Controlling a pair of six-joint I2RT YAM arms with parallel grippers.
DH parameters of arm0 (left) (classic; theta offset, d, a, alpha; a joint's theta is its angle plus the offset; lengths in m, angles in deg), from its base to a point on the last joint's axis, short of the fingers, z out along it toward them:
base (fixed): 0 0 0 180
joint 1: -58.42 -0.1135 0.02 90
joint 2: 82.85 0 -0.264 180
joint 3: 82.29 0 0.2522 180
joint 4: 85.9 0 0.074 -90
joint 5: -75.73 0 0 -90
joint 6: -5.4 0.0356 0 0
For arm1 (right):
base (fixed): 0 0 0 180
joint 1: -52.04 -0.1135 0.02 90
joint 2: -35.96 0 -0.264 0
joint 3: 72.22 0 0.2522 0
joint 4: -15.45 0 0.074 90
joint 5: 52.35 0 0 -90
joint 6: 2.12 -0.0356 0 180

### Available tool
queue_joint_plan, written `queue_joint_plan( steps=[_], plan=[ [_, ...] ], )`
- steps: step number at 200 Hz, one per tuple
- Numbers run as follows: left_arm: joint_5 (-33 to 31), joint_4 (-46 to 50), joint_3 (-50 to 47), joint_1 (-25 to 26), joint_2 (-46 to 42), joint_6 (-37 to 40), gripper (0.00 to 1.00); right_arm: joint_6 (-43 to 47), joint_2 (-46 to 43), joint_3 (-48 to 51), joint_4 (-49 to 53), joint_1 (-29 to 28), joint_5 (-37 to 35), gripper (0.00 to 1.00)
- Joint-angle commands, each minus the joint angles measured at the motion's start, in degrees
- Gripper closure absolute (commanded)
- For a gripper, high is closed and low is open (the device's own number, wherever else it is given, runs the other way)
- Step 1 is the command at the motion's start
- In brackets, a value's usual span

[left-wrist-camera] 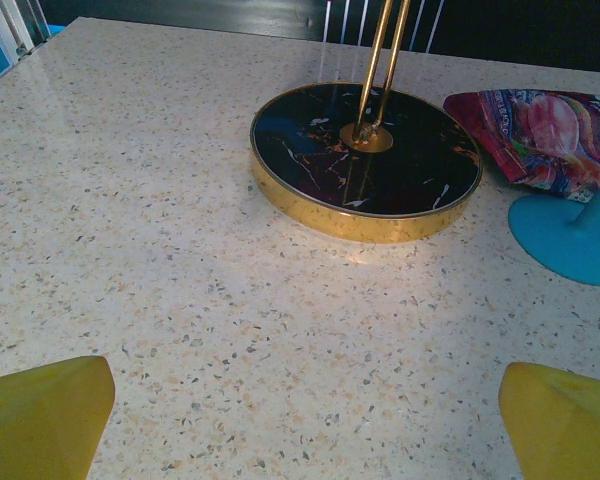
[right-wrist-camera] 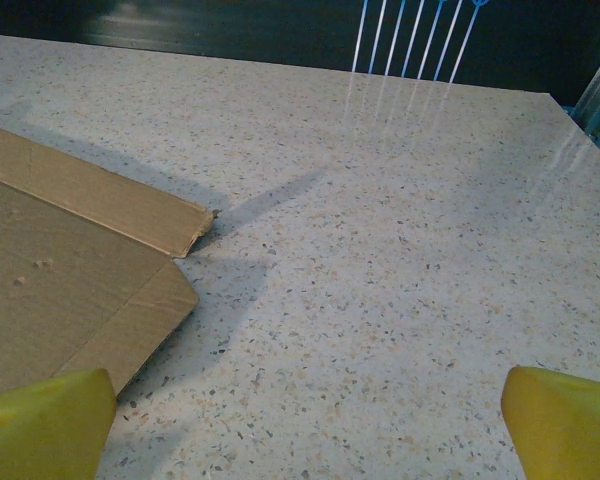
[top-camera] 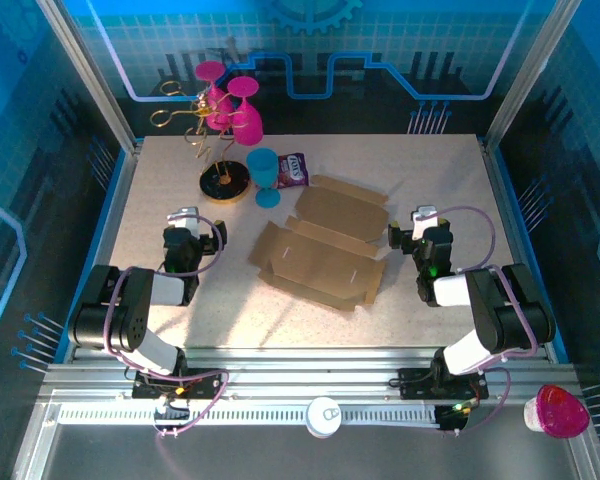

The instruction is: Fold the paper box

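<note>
The paper box [top-camera: 325, 245] lies flat and unfolded in the middle of the speckled table, plain brown cardboard with its flaps spread out. Its right-hand flaps [right-wrist-camera: 75, 260] show at the left of the right wrist view. My left gripper [top-camera: 198, 232] rests low at the table's left, open, its yellow fingertips [left-wrist-camera: 42, 415] far apart over bare table. On the other side, my right gripper [top-camera: 418, 232] sits just right of the box, open too, with nothing between its yellow fingertips [right-wrist-camera: 565, 420].
A gold stand with a black marble base [top-camera: 226, 183] [left-wrist-camera: 367, 160] and pink glasses [top-camera: 232, 108] stands at the back left. Beside it are a blue cup [top-camera: 265, 172] and a purple snack packet [top-camera: 293, 171] [left-wrist-camera: 540, 135]. A pink-lidded cup [top-camera: 555, 412] sits off the table, front right.
</note>
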Motion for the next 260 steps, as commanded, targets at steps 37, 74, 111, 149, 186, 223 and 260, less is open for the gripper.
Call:
queue_joint_plan(
  steps=[37, 74, 111, 149, 186, 223, 260],
  plan=[
    [-3.5, -3.0, -0.7, 1.9, -1.9, 2.1, 0.01, 2.8, -2.3, 5.0, -10.6, -2.5, -4.5, 0.0],
    [-26.9, 17.8, 6.7, 11.4, -17.6, -2.2, 0.01, 5.2, -20.2, -1.1, -0.6, -13.8, -28.4, 0.0],
    [-3.7, 73.8, 30.3, 5.0, -24.5, -48.5, 0.01, -46.4, -31.3, -27.9, 62.9, -1.7, -6.0, 0.0],
    [14.0, 85.6, 27.2, 12.6, -27.9, -75.7, 0.34, -49.1, -25.1, -44.7, 86.9, -5.3, 1.8, 0.19],
    [12.1, 82.1, 14.7, 29.6, -36.6, -93.3, 0.38, -47.7, -24.3, -46.1, 93.0, -14.5, 10.7, 0.31],
    [14.2, 64.7, 7.1, 33.0, -31.1, -100.4, 0.39, -47.7, -24.8, -41.7, 91.4, -19.3, 17.5, 0.32],
    [12.1, 53.6, 5.6, 36.6, -22.6, -103.4, 0.43, -47.6, -25.8, -39.1, 89.6, -19.2, 21.0, 0.32]
  ],
)
